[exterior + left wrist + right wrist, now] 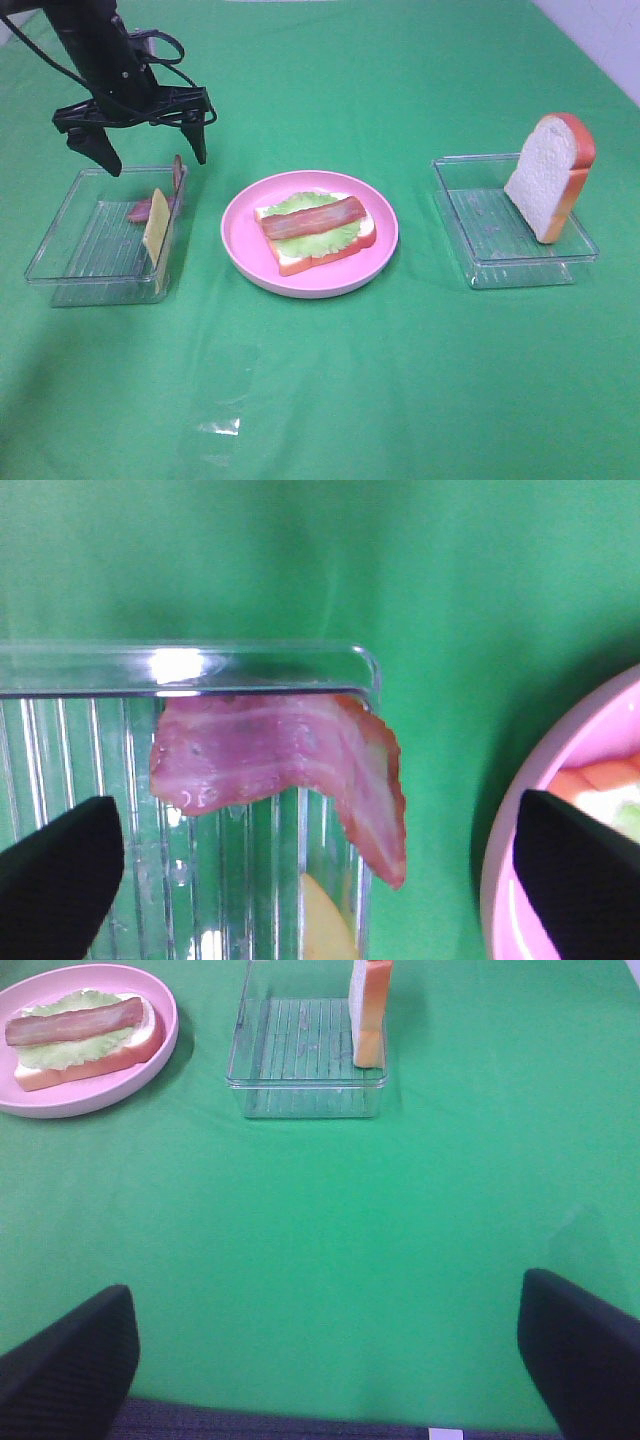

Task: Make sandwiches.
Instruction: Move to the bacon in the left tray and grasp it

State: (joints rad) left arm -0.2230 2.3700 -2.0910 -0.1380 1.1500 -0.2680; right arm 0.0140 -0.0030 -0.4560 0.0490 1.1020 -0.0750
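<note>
A half-built sandwich [316, 230] lies on the round pink plate [240, 243]: a bread slice, green lettuce and one bacon strip [313, 217] on top; it also shows in the right wrist view [85, 1040]. A second bacon strip [290, 765] and a yellow cheese square [156, 227] lean in the left clear tray [70, 240]. A bread slice [550, 175] stands upright in the right clear tray [480, 215]. My left gripper [150, 148] is open and empty, above the left tray's far right corner. My right gripper [320, 1350] is open and empty, out of the exterior high view.
The table is covered by a green cloth [330, 380]. The pink plate's rim [500, 880] lies close to the left tray's right wall [365, 780]. The right tray [300, 1055] stands between the plate and the table's right side.
</note>
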